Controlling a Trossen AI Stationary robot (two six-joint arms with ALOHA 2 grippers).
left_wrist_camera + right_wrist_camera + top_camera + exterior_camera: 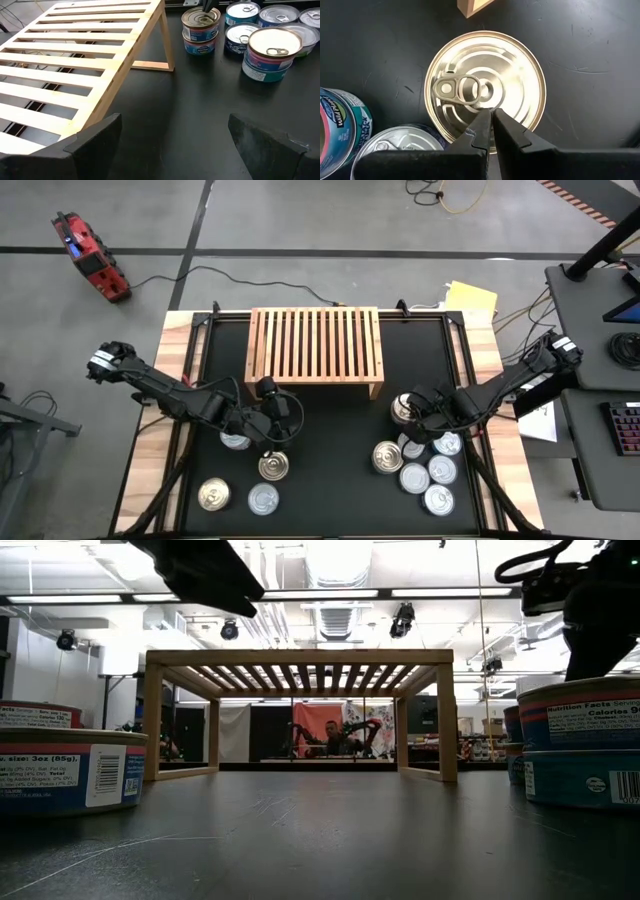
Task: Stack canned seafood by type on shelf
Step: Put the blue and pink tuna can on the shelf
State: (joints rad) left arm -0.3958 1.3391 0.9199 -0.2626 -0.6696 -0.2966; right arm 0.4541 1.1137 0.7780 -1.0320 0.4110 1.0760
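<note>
The light-wood shelf (315,345) stands at the back of the black mat, its slatted top bare. Beside its right front leg, a gold-lidded can (485,90) sits on top of another can (199,44). My right gripper (490,117) is shut, its tips over that gold lid next to the pull ring. My left gripper (175,145) hangs open above the mat near the shelf's front left, holding nothing. More canned seafood rests on the mat: several cans front left (273,467) and several front right (414,478). My right gripper's shut fingertips (482,125) point steeply down at the gold lid (510,100), just beside its pull ring (457,90). I cannot tell whether they touch the lid or stand just above it.
The mat between the two can groups and in front of the shelf (330,460) is bare. A second stack of two cans, the lower one teal-labelled, stands near the stacked pair. Wooden table borders flank the mat (150,440). Both arms reach in from the sides.
</note>
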